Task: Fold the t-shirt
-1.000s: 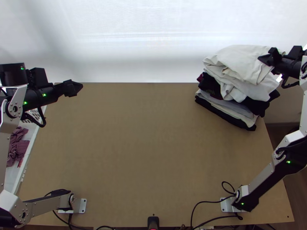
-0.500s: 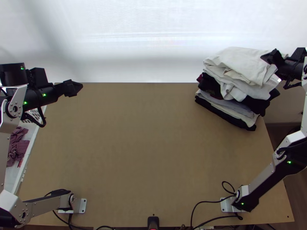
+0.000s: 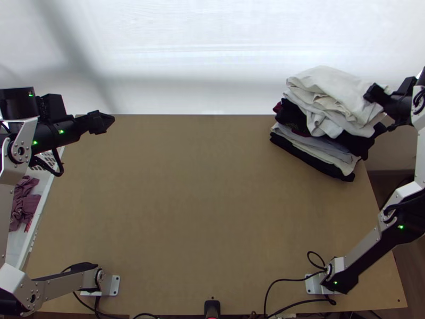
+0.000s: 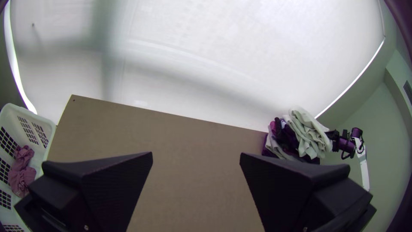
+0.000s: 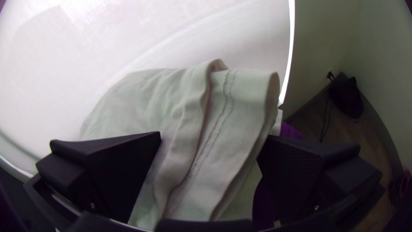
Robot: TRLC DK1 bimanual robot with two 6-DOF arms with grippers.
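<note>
A white folded shirt lies on top of a clothes pile at the table's far right corner, its layers somewhat rumpled. My right gripper is at the right side of this top shirt in the top view. In the right wrist view, my right gripper is closed, with the white cloth and its seamed edge between and beyond the fingers. Over the table's far left corner is my left gripper; the left wrist view has the left gripper closed with nothing between its fingers.
Below the white shirt, dark, grey and cream folded clothes make up the pile. A white basket with mauve cloth stands beyond the table's left edge. The bare tabletop stretches between the arms.
The right gripper has shifted slightly toward the table's near side. The top white shirt has moved a little to the right and nearer, its folds changed. The left arm has kept still.
</note>
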